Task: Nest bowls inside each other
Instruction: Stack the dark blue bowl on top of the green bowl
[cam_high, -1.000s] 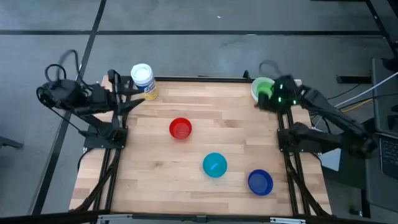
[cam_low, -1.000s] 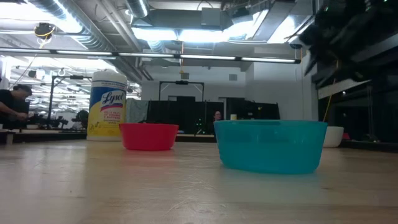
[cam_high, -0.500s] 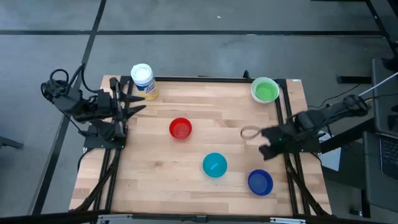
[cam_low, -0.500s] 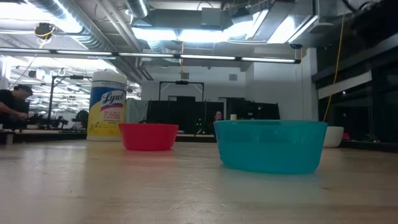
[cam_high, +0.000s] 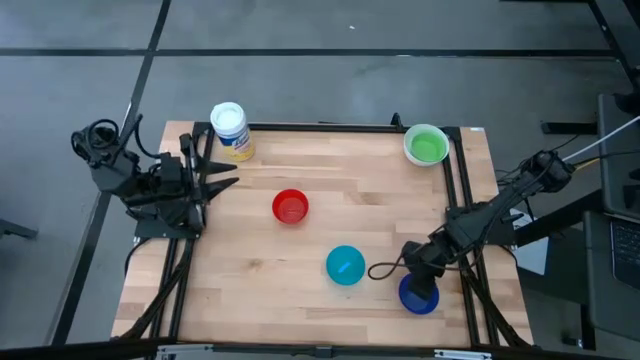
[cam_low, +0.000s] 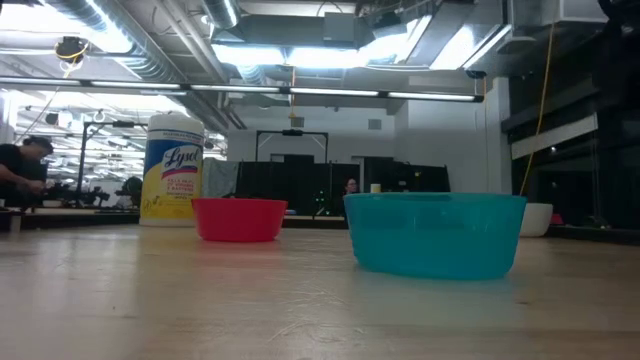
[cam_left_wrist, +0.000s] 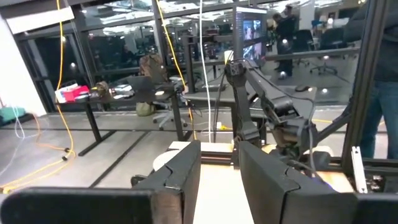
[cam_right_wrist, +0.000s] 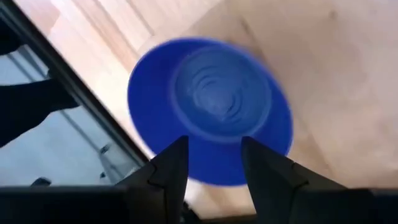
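The dark blue bowl rests upright on the table at the near right. My right gripper hovers just over it, pointing steeply down. In the right wrist view its open fingers frame the bowl's rim with nothing between them. The teal bowl stands left of the blue one and the red bowl at mid-table. The green bowl sits inside a white rim at the far right corner. My left gripper waits open at the table's left edge, pointing level.
A white-capped jar with a yellow label stands at the far left corner. Black frame rails run along both side edges of the table. Bare wood lies between the red bowl and the green one.
My right gripper has swung from the green bowl at the far right corner toward the near edge and down, tipping to point steeply at the blue bowl. The green bowl stays at the corner. My left gripper has turned slightly toward the near edge.
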